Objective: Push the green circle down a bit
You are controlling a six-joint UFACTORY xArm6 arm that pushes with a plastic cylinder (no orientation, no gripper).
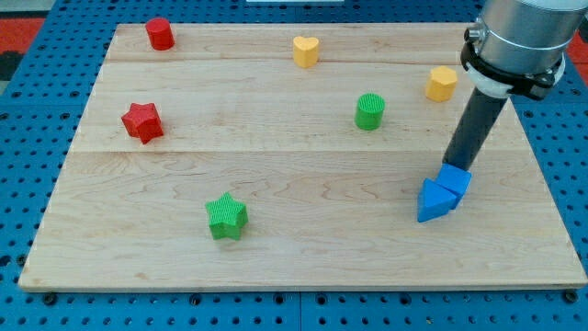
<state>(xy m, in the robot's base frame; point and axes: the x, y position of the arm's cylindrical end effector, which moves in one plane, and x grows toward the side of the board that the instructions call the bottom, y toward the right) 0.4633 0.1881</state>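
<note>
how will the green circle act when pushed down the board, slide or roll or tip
The green circle stands upright on its flat end and looks squat, so it will probably slide rather than roll or tip. Its ribbed side may let my tip slip off-centre, turning it sideways. The wooden board looks smooth, so a light push should probably move it.

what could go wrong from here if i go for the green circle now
My tip sits right at the blue blocks, well to the view's right of and below the green circle. Moving off carelessly could drag the blue blocks along. To push down I must get above the circle; a direct path may nudge it sideways. The yellow block near that route could get bumped.
</note>
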